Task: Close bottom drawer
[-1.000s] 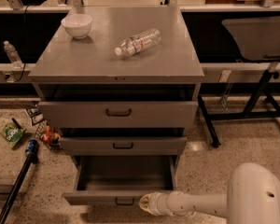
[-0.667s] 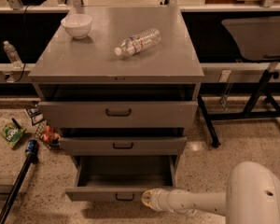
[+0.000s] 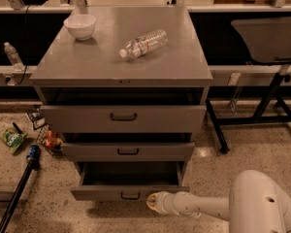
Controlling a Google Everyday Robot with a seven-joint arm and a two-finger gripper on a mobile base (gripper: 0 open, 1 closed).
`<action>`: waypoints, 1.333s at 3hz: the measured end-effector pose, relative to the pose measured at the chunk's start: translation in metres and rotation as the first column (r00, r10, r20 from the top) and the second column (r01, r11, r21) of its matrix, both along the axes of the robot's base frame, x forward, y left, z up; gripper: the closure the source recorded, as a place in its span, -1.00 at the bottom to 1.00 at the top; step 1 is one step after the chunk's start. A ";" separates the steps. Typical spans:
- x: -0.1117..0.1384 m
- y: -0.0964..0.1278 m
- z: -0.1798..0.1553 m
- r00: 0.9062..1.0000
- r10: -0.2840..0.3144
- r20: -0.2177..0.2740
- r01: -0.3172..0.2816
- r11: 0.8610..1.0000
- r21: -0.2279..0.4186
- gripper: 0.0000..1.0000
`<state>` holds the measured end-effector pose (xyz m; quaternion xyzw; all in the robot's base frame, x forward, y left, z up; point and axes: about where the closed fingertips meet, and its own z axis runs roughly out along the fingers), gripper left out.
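The bottom drawer (image 3: 111, 193) is the lowest of three grey drawers in the cabinet and stands partly pulled out, its shallow tray showing dark inside. Its slim front panel carries a small black loop handle (image 3: 130, 196). My gripper (image 3: 152, 201) is at the end of the white arm coming in from the lower right. It sits against the right part of the drawer's front panel, just right of the handle. The middle drawer (image 3: 128, 151) and the top drawer (image 3: 123, 116) above it also stick out a little.
A white bowl (image 3: 80, 26) and a lying plastic bottle (image 3: 143, 43) sit on the cabinet top. Snack bags (image 3: 12, 139) and a black pole (image 3: 17, 191) lie on the floor at left. A table with black legs (image 3: 266, 98) stands at right.
The bottom drawer has slid in toward the cabinet, with my gripper moving in along with its front panel.
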<state>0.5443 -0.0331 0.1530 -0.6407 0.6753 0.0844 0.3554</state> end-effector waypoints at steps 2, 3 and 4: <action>0.036 -0.001 -0.019 1.000 0.023 -0.015 -0.023 1.000 0.004 1.00; 0.054 -0.004 -0.022 1.000 0.021 -0.009 -0.021 1.000 0.002 1.00; 0.086 -0.010 -0.024 1.000 0.017 0.013 -0.017 1.000 -0.007 1.00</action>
